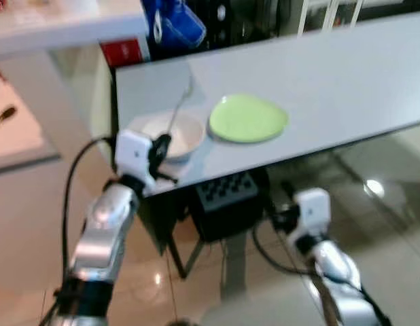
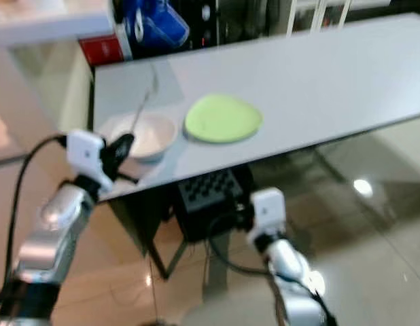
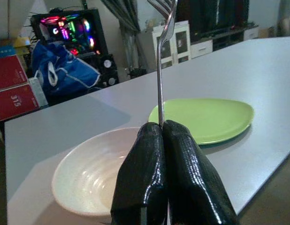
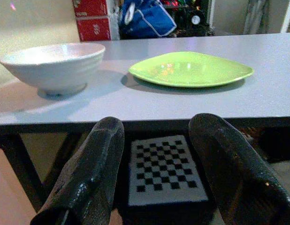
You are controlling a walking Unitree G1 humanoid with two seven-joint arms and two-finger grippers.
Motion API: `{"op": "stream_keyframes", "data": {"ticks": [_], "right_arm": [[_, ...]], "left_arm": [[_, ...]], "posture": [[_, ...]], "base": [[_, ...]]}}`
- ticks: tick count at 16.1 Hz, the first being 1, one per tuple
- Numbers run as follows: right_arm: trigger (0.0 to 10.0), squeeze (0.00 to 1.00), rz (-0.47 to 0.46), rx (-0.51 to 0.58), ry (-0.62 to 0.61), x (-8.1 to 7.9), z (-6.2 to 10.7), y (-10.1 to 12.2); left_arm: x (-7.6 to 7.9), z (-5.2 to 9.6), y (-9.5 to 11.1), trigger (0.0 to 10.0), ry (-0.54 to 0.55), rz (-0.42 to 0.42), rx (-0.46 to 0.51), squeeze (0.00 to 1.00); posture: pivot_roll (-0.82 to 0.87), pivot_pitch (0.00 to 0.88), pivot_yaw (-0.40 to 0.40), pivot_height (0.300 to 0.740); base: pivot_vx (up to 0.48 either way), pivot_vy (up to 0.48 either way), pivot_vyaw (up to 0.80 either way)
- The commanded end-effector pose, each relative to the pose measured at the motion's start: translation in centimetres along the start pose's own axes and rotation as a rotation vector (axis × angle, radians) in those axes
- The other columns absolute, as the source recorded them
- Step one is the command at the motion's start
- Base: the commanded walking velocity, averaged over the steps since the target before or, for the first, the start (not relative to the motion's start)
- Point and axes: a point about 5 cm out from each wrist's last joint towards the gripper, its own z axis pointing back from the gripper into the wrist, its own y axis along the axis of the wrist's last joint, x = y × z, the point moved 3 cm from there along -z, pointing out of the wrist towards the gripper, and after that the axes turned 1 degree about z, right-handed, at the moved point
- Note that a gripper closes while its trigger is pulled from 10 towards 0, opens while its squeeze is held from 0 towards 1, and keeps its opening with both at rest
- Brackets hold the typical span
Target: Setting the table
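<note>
1. Left gripper [image 3: 163, 136]: the 2 black fingers are pressed together on the lower handle of a metal fork [image 3: 160, 70]. The fork stands roughly upright, tines at the top.
2. Left gripper position: at the near corner of the grey table [image 1: 319, 75], just in front of the white bowl [image 1: 176, 136]. In the left eye view the fork handle [image 1: 177, 109] rises in a thin line across the bowl.
3. White bowl: sits upright on the table near the corner edge. Its interior is ribbed.
4. Green plate [image 1: 248, 117]: lies flat on the table just beside the bowl, on the robot's right of it. The 2 do not touch.
5. Right gripper [image 4: 156, 154]: the 2 fingers are spread apart with nothing between them. It is held below the table edge, in front of the table.
6. Under the table: a dark box carrying a black-and-white checkered panel [image 4: 164, 176].
7. Beyond the far end of the table: a blue bag [image 3: 60, 70], red boxes [image 3: 16, 89] and a computer case with coloured lights [image 3: 67, 26].
8. The floor is glossy tile [image 1: 393, 204].
</note>
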Motion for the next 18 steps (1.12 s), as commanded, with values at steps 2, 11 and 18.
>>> {"op": "stream_keyframes", "data": {"ticks": [2, 11, 18], "right_arm": [[10.0, 0.0, -0.005, 0.006, 0.005, -0.2, -0.1, 0.0], [10.0, 0.0, -0.01, -0.016, 0.007, 0.1, -0.3, -1.7], [10.0, 0.0, -0.008, 0.007, 0.013, -0.1, -0.4, -0.9]], "left_arm": [[-0.5, 0.0, 0.4, 0.0, 0.018, -0.009, 0.002, 0.0], [-0.5, -0.1, -0.2, 0.0, 0.033, -0.033, -0.041, 0.0], [-0.3, -0.6, 0.0, 0.0, 0.055, 0.01, -0.035, 0.0]], "posture": [[0.02, 0.0, 0.093, 0.74], [0.02, 0.0, 0.097, 0.74], [0.02, 0.0, 0.097, 0.74]], "base": [[0.261, -0.354, 0.0], [0.36, -0.311, 0.0], [0.381, -0.288, 0.0]]}}
